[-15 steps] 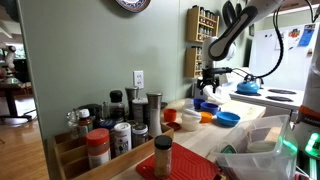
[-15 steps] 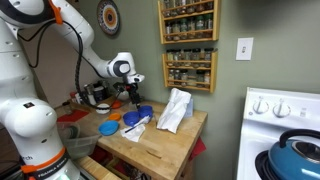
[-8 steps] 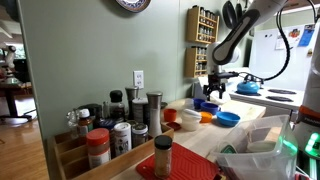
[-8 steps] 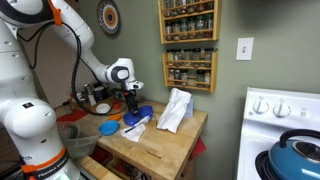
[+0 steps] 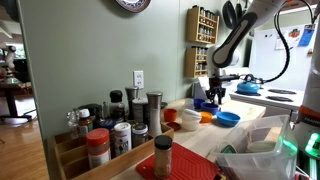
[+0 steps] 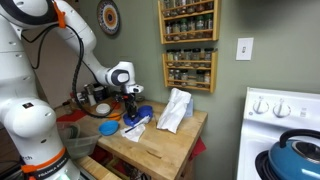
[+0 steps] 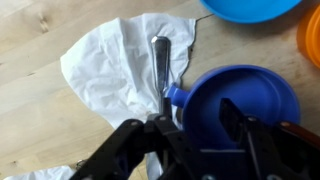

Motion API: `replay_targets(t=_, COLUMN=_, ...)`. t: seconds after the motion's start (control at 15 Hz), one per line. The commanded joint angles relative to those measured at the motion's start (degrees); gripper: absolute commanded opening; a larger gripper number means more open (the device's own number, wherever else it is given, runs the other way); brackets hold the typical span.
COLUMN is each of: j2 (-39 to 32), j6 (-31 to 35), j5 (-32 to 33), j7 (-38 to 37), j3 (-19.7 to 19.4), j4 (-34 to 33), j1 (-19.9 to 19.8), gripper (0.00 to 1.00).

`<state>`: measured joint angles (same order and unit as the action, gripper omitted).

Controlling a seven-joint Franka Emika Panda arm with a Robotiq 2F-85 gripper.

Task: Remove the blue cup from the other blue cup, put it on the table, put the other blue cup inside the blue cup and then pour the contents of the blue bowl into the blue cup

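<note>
In the wrist view my gripper is open and straddles the rim of the blue cup. One finger is inside the cup and the other is outside, by its small handle. I cannot tell whether a second cup is nested in it. The blue bowl lies just beyond, at the top edge. In both exterior views the gripper hangs low over the blue cup on the table. The blue bowl sits beside it.
A metal spoon lies on a white paper towel next to the cup. An orange bowl is close by. A crumpled white bag stands on the table. Spice jars crowd one end, and a stove with a blue kettle stands past the other.
My gripper has come down over the blue cup, from well above it to around its rim. The cup, bowl and spoon have not moved.
</note>
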<state>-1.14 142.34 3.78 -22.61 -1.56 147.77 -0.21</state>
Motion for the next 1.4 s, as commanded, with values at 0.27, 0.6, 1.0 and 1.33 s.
replay_targets(t=0.27, j2=-1.52, j6=0.94, j5=-2.77, j7=3.63, j3=0.15, j4=0.39, j1=-0.19, gripper=0.0)
replay_targets(t=0.6, j2=-1.02, j6=0.71, j5=-2.64, j7=3.94, j3=0.0, j4=0.28, j1=-0.32, gripper=0.01)
replay_targets(t=1.0, j2=1.77, j6=-0.85, j5=-3.36, j7=5.93, j3=-0.31, j4=0.11, j1=-0.75, gripper=0.01)
replay_targets(t=1.33, j2=4.69, j6=-2.72, j5=-5.58, j7=11.41, j3=-1.14, j4=-0.8, j1=-2.09, gripper=0.01)
